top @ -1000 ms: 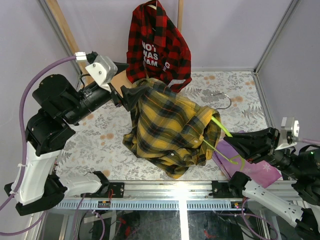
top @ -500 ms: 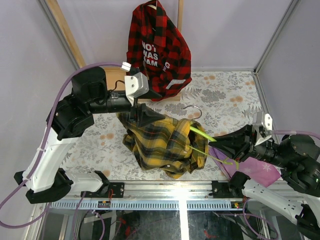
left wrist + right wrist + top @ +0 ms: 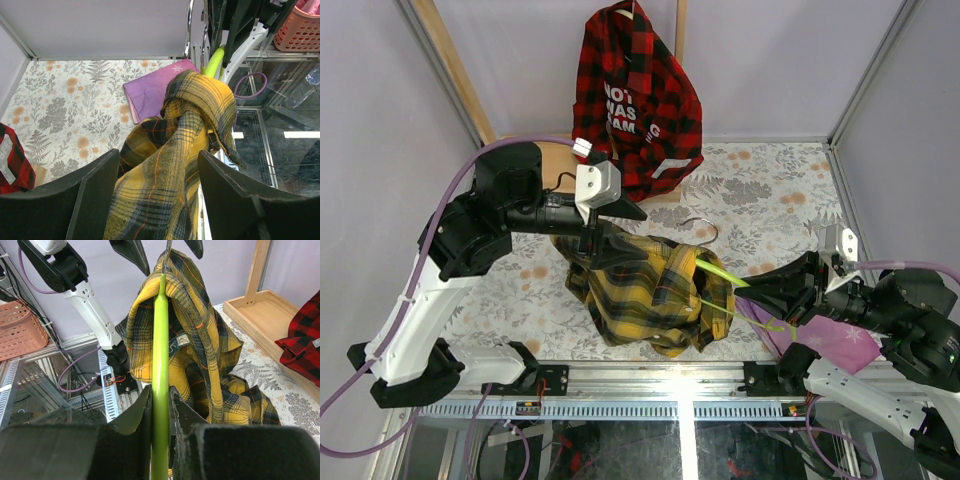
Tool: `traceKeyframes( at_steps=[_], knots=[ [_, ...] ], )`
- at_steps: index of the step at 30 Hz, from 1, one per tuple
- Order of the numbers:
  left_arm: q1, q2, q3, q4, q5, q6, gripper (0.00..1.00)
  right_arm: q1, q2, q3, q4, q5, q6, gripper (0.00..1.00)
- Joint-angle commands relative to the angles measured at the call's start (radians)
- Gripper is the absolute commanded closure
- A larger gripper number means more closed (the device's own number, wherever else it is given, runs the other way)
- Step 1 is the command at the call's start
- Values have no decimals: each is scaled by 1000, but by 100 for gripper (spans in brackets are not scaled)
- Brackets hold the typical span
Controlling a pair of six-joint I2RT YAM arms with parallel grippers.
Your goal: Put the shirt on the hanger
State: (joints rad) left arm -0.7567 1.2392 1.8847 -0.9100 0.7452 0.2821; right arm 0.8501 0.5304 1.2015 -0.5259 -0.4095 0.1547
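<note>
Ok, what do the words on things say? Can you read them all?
"NO" "WAS" "AM": white letters on the red plaid shirt; folds hide the rest.
White tag on that shirt: too small to read.
No other readable text.

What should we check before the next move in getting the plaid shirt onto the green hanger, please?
1. Right gripper clamped on the hanger: ok.
2. Shirt draped over the hanger's far end: ok.
3. Left gripper hold on the shirt: cannot tell; its fingers straddle the fabric.
4. Shirt spread along the hanger: not ok, bunched.
5. Hanger's hook clear of cloth: ok.
</note>
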Motion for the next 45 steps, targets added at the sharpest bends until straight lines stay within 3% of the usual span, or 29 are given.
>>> traceKeyframes(
  at_steps=[1,6,13,17,22,27,30,34,37,45],
  knots=[
    [0,-7,-24,-60,36,-21,38,3,-1,35,118,8,-11,100],
    [-1,1,-47,-60,31,-23,39,4,16,45,133,-28,-11,100],
    [-17,21,-35,-61,65,-24,51,3,34,28,170,-38,4,100],
    [-35,33,-37,-71,69,-20,66,3,34,17,201,-9,15,100],
    [-51,42,-39,-83,70,-12,75,4,33,12,219,8,17,100],
    [-55,30,-41,-86,37,8,99,2,42,22,189,17,10,100],
    [-56,-1,-62,-86,0,52,100,2,44,33,141,38,4,92],
    [-56,-66,-111,-67,-47,119,100,3,24,46,76,95,-5,65],
    [-56,-140,-168,-38,-89,158,100,2,-13,54,21,203,-1,53],
    [-55,-365,-369,95,-302,268,100,3,-133,31,-69,541,101,41]
  ],
)
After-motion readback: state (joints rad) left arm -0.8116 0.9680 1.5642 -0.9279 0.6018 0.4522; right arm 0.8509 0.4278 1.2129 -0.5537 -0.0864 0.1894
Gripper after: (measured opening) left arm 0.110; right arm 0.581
